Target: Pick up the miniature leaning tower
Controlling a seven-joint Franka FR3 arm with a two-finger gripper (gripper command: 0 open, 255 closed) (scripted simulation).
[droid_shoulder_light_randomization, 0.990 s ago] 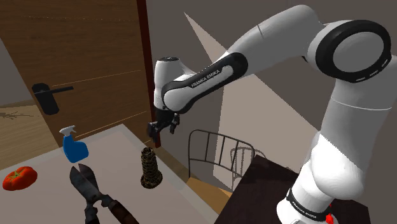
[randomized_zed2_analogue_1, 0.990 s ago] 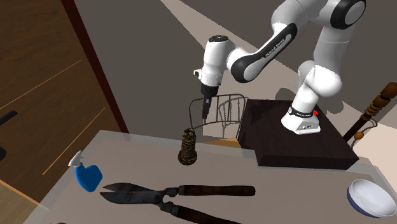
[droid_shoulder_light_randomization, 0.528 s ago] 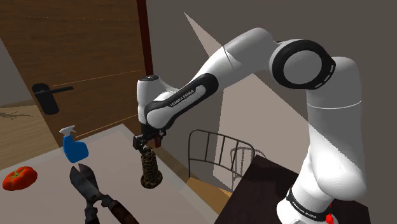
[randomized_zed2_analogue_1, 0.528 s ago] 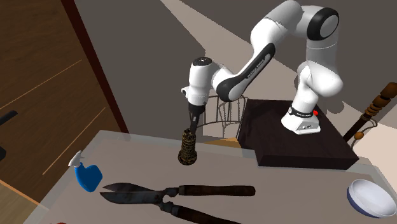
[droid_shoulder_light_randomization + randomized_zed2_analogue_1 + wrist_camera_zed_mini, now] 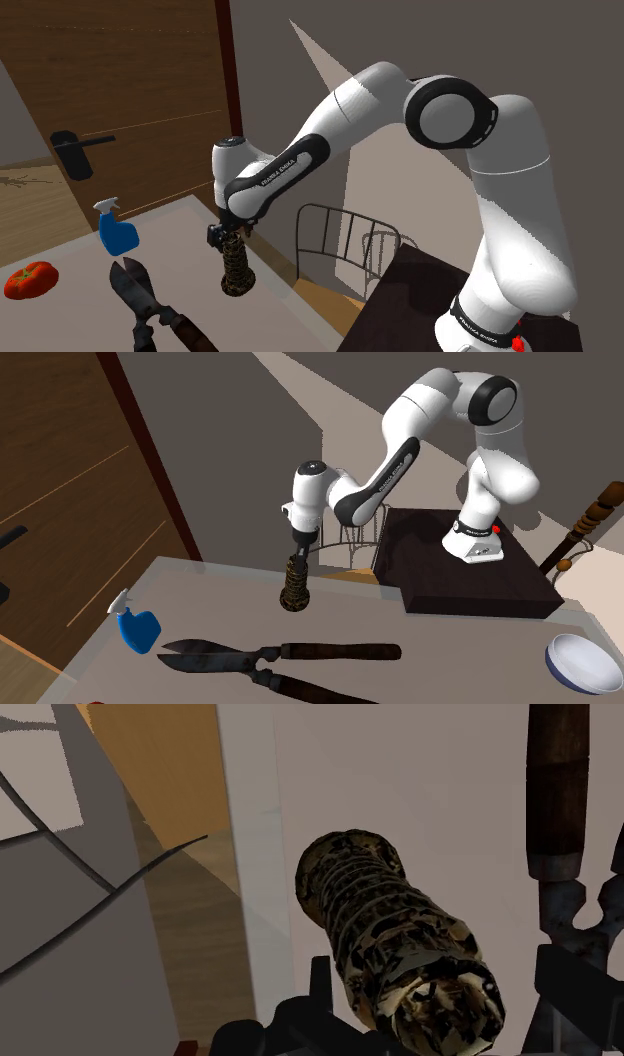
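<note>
Miniature tower (image 5: 237,270) stands upright on the table (image 5: 170,232) near its edge, base flat on the surface, not lifted. Claw (image 5: 226,236) sits over the tower's top with its fingers (image 5: 575,989) spread, one on either side of the upper tiers and a gap showing beside one of them. Judged status: approach done, closing and lifting remain.

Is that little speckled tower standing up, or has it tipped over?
Upright: the tower stands on its wide base on the table, top pointing up between the open gripper.
</note>
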